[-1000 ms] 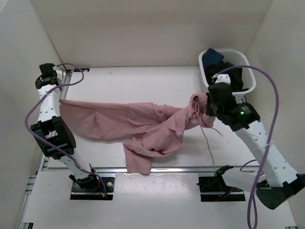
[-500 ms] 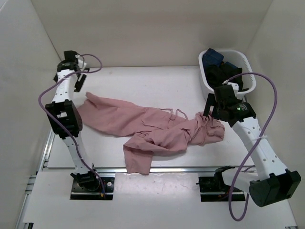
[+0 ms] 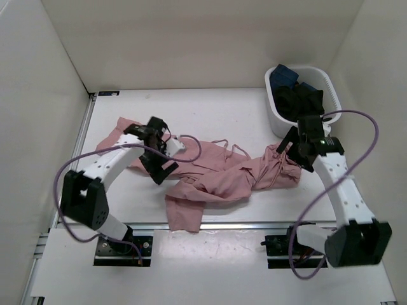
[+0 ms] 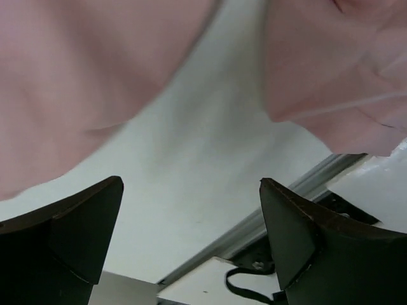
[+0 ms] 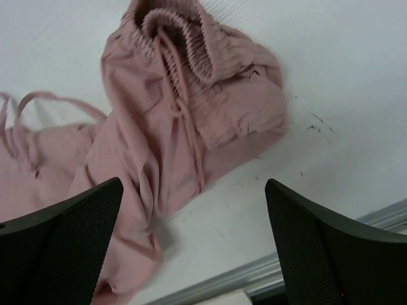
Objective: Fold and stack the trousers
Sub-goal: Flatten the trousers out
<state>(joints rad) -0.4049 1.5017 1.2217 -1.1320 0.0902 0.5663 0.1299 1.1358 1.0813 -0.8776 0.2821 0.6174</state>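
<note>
The dusty-pink trousers (image 3: 216,178) lie crumpled across the middle of the table, one leg reaching left and the waist bunched at the right. My left gripper (image 3: 160,171) hovers open over the left leg. In the left wrist view its jaws (image 4: 191,190) hold nothing, and pink cloth (image 4: 76,82) lies beyond them. My right gripper (image 3: 291,154) stands open just by the bunched waist. The right wrist view shows the trousers (image 5: 165,127) with elastic waistband and drawstring on the table ahead of the empty gripper (image 5: 194,190).
A white basket (image 3: 275,114) with dark garments (image 3: 302,98) stands at the back right, close behind the right arm. A metal rail (image 3: 241,223) runs along the table's near edge. White walls enclose the table on three sides.
Both grippers opened and let go of the trousers, which dropped flat onto the table. The left arm swung from the far left corner in over the left leg. The right arm drew back slightly.
</note>
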